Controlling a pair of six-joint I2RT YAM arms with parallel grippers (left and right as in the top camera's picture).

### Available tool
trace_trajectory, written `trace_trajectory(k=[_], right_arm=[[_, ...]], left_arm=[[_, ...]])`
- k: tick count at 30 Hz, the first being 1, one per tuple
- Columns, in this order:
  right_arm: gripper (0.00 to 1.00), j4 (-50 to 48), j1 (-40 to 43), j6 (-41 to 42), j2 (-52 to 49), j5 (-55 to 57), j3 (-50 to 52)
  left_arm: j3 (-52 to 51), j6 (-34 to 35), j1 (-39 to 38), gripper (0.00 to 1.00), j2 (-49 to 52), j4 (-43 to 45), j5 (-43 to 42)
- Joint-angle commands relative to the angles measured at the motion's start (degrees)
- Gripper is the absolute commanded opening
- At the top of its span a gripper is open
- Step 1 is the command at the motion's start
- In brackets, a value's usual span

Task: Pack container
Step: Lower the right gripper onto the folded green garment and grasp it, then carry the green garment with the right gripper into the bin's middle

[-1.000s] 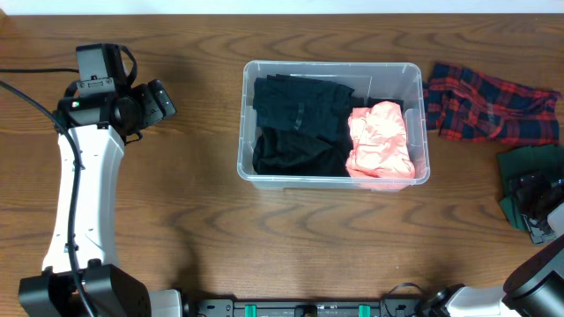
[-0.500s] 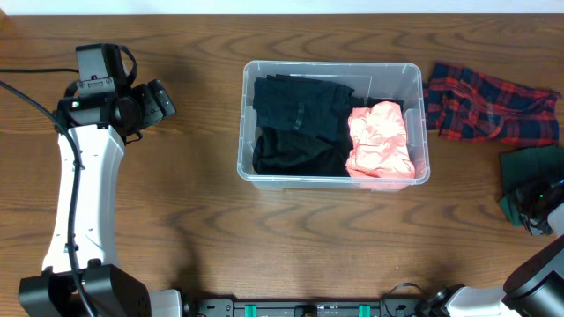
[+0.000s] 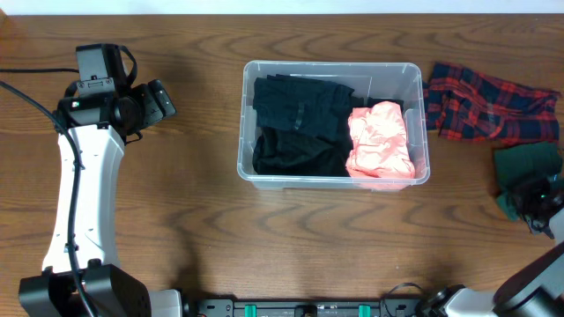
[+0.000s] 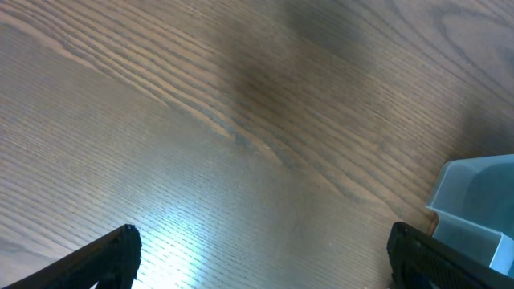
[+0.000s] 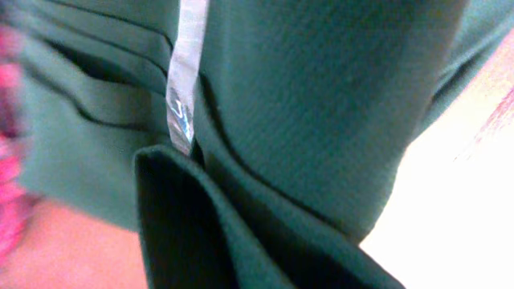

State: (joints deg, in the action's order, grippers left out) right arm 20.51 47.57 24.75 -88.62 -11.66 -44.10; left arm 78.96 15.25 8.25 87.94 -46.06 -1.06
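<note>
Wood-grain bench (image 3: 176, 220) fills the frame. The container (image 3: 330, 180) sits centre-top, holding black clothes (image 3: 295, 114) and a pink garment (image 3: 381, 141). Upper left, the left end effector (image 3: 164, 100) gapes wide, empty. At the right edge the right end effector (image 3: 538, 207) meets green cloth (image 3: 520, 163), its jaws hidden: grip unclear.

Red plaid cloth (image 3: 490, 113), green cloth (image 3: 520, 164), pink garment (image 3: 381, 141).

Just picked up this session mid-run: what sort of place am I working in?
Probably a tabletop clothes-packing test station: a wooden table, a clear container holding folded garments, and a plaid cloth lying beside it.
</note>
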Motion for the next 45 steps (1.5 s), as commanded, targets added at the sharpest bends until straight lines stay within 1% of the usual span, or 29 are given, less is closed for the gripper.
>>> trace_trajectory(k=[1,4,8,9,13,17,22,26,30,32,34,36,41,45], right_arm=[[0.06,1.11,-1.29,-1.27,8.41,-5.46,-0.15],[0.05,2.51,-3.69,-1.27,15.61,-7.98,-0.15],[0.01,3.13,-9.44,-0.76,24.74,-11.63,-0.15],[0.01,3.08,-12.48,0.02,27.71,-11.96,-0.15],[0.01,1.99,-20.79,0.50,32.87,-13.75,-0.15],[0.02,-1.92,-32.02,0.48,35.23,-16.24,-0.15],[0.03,-7.21,-45.79,-0.85,33.97,-14.93,-0.15],[0.04,-9.29,-55.28,-1.33,30.99,-11.96,-0.15],[0.08,-9.99,-62.88,-1.73,26.77,-9.88,-0.15],[0.08,-9.77,-65.83,-3.17,24.50,-9.51,-0.15],[0.08,-9.46,-68.15,-4.85,22.29,-9.51,-0.15],[0.01,-9.16,-69.94,-5.99,20.26,-9.51,-0.15],[0.01,-7.06,-72.43,-10.16,17.16,-8.63,-0.15],[0.03,-5.51,-72.43,-10.91,16.79,-5.77,-0.15]], left_arm=[[0.24,0.09,0.20,0.98,-0.39,-0.11,0.87],[0.24,0.09,0.20,0.98,-0.39,-0.11,0.87],[0.24,0.09,0.20,0.98,-0.39,-0.11,0.87],[0.24,0.09,0.20,0.98,-0.39,-0.11,0.87],[0.24,0.09,0.20,0.98,-0.39,-0.11,0.87],[0.24,0.09,0.20,0.98,-0.39,-0.11,0.85],[0.24,0.09,0.20,0.98,-0.39,-0.11,0.85],[0.24,0.09,0.20,0.98,-0.39,-0.11,0.87],[0.24,0.09,0.20,0.98,-0.39,-0.11,0.87],[0.24,0.09,0.20,0.98,-0.39,-0.11,0.87],[0.24,0.09,0.20,0.98,-0.39,-0.11,0.85],[0.24,0.09,0.20,0.98,-0.39,-0.11,0.87],[0.24,0.09,0.20,0.98,-0.39,-0.11,0.87],[0.24,0.09,0.20,0.98,-0.39,-0.11,0.85]])
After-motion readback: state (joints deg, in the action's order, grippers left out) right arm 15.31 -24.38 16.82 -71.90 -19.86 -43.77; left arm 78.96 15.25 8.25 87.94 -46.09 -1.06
